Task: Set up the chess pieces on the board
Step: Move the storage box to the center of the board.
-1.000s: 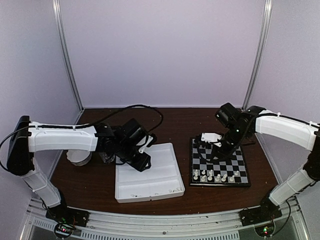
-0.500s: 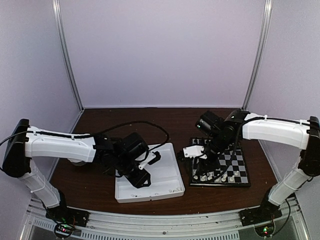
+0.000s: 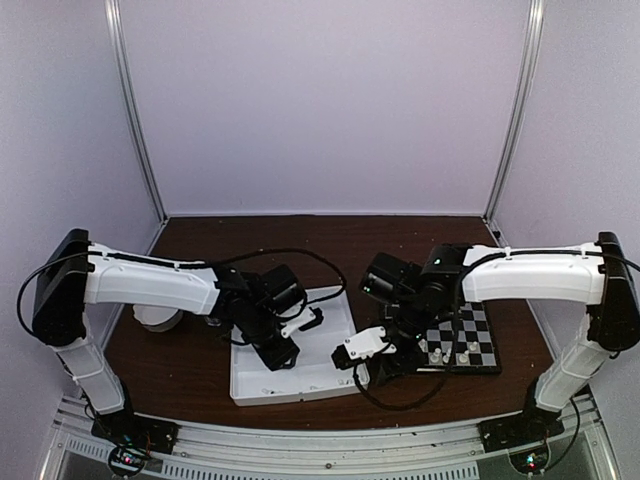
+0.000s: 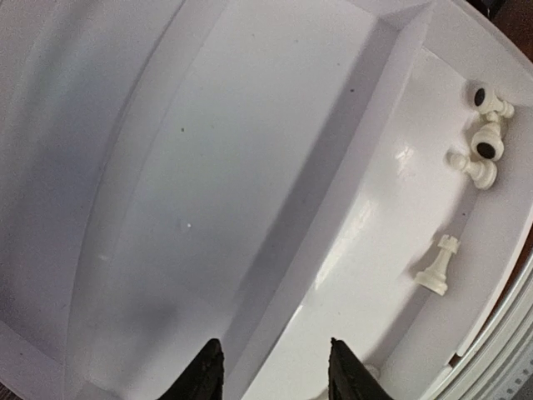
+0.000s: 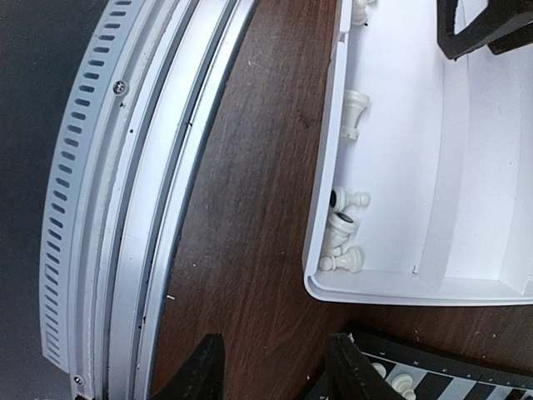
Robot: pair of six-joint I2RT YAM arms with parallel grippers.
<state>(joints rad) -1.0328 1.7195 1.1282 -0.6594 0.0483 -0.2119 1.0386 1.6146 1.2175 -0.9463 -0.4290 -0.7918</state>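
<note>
Both sets of jaws stand partly apart with nothing between them: the left gripper (image 4: pixel 275 371) hangs over the white tray (image 4: pixel 250 167), the right gripper (image 5: pixel 271 367) over the table (image 5: pixel 250 208) at the tray's corner beside the board (image 3: pixel 478 338). Several white chess pieces (image 4: pixel 476 150) lie in the tray's edge compartment, and a few stand along the board's near edge.

My arms, white over black.
I am wearing white shells on left arm (image 3: pixel 150 285) and right arm (image 3: pixel 520 275); black cables (image 3: pixel 290 252) are looping off my wrists, black fingertips (image 4: pixel 206 377) tapering.
</note>
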